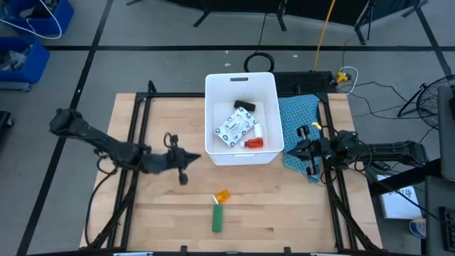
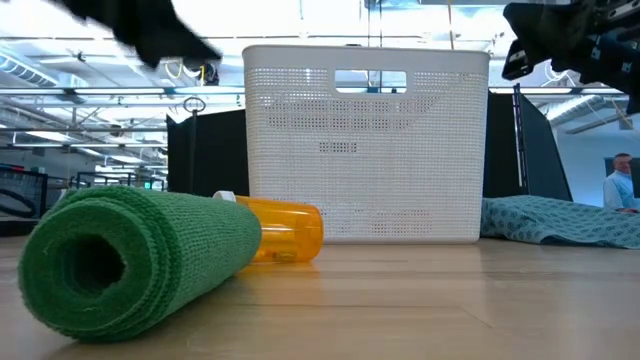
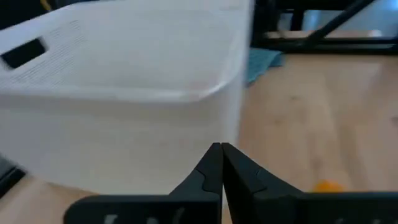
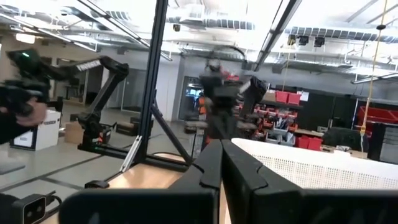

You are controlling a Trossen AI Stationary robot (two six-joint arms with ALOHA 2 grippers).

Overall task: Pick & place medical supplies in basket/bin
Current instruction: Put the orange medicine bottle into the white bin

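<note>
The white bin [image 1: 242,84] stands mid-table and holds a white printed packet [image 1: 234,128], a black piece [image 1: 244,104] and a red bottle with a white cap [image 1: 254,142]. A green roll [image 1: 217,217] and an orange vial [image 1: 222,195] lie on the wood near the front edge; they are the green roll [image 2: 130,255] and orange vial [image 2: 285,232] of the low view. My left gripper [image 1: 197,157] hovers left of the bin, shut and empty, its tips [image 3: 221,155] facing the bin wall [image 3: 124,93]. My right gripper [image 1: 295,151], shut and empty, is raised right of the bin.
A blue-green cloth [image 1: 298,117] lies on the table right of the bin, under my right gripper. Black frame rails [image 1: 135,142] run along the table's left and right sides. Bare wood lies between the bin and the two loose items. A person [image 2: 620,180] stands far back.
</note>
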